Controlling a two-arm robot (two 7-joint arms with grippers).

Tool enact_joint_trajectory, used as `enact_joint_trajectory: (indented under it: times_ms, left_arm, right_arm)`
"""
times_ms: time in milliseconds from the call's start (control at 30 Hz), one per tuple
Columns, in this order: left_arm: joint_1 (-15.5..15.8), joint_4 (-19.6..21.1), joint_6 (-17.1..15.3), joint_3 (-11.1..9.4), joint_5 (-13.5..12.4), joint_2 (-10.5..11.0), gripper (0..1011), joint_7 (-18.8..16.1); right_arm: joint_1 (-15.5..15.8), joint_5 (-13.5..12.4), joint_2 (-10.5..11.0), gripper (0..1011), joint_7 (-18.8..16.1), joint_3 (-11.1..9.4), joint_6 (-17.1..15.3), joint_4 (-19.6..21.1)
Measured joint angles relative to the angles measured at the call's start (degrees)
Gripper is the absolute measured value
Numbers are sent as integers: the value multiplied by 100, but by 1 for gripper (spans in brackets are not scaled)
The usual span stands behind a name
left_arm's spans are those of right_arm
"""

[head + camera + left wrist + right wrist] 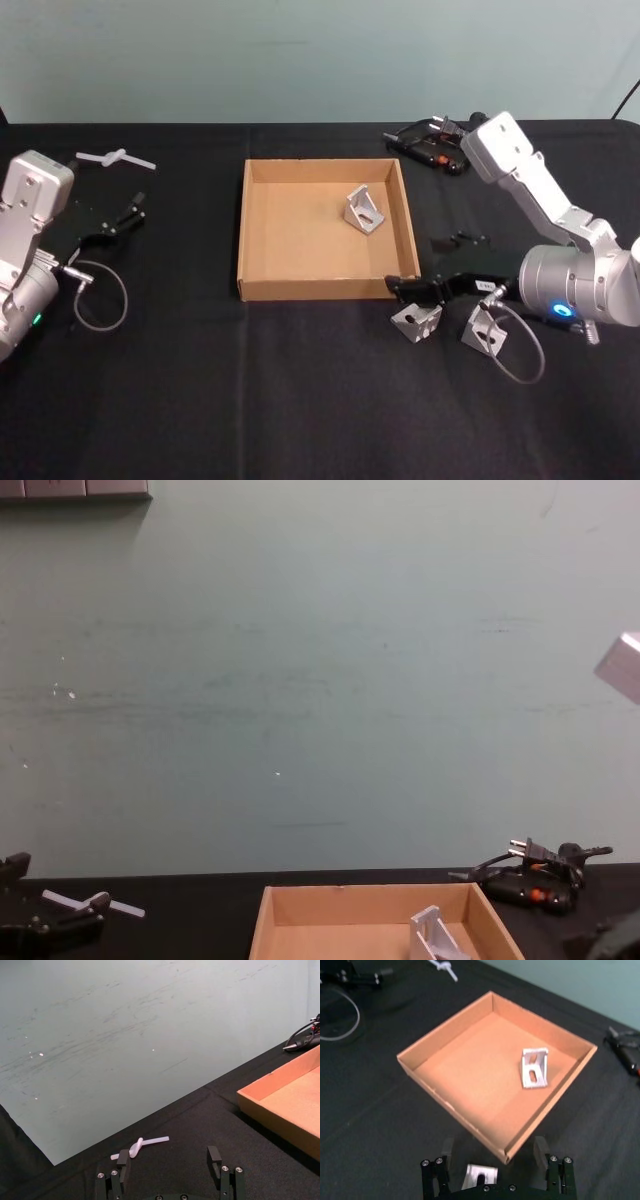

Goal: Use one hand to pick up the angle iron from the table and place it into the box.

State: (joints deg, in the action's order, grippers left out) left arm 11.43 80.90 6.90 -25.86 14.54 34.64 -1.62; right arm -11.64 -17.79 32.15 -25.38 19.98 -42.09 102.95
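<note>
Right wrist view: my right gripper (493, 1149), spread, is hovering astride the angle iron (480, 1176); box (445, 1027) lying just ahead; left gripper (169, 1157) idling, likewise spread.

Count of items, by kind.

Angle irons: three in total. One angle iron (364, 209) stands inside the box (250, 230). Two lie on the table (300, 400) outside the box's near right corner, entered as the left bracket (416, 322) and the right bracket (486, 330).

Cardboard boxes: one.

Grippers: two, the left gripper (170, 1162) and the right gripper (495, 1152).

White plastic piece (115, 157): one, far left of the table.

Black corded tool (432, 145) with a plug: one, far right of the table.

Tables: one.
</note>
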Motion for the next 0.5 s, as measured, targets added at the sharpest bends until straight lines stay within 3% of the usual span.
enact_joint_trajectory:
  times_ms: [133, 500]
  left_arm:
    - [0, 0, 0, 0, 0, 0, 1005, 0]
    - [0, 0, 0, 0, 0, 0, 1005, 0]
  right_arm:
    - [55, -34, 82, 1000, 72, 10, -230, 130]
    - [252, -41, 201, 1000, 225, -38, -469, 356]
